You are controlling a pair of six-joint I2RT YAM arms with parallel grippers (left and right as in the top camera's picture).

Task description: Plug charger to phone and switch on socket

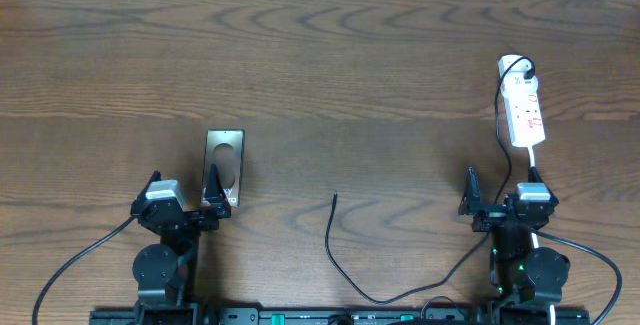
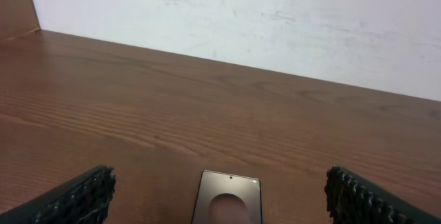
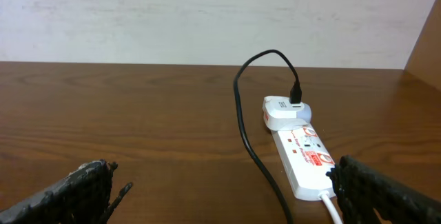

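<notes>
The phone [image 1: 224, 165] lies flat at the left, its mirrored back up with an oval mark; it also shows in the left wrist view [image 2: 228, 198], between my fingers and ahead of them. My left gripper [image 1: 212, 198] is open and empty at the phone's near end. The charger cable [image 1: 340, 261] curves across the near middle, its plug tip [image 1: 334, 197] free on the table. The white socket strip [image 1: 524, 108] lies at the far right, a white adapter in its far end [image 3: 284, 112]. My right gripper [image 1: 497, 193] is open and empty, just short of the strip [image 3: 303, 156].
The charger's black cable [image 3: 247, 131] runs from the adapter down past the strip. The strip's white cord [image 3: 332, 209] leaves its near end towards my right arm. A white wall stands behind the table's far edge.
</notes>
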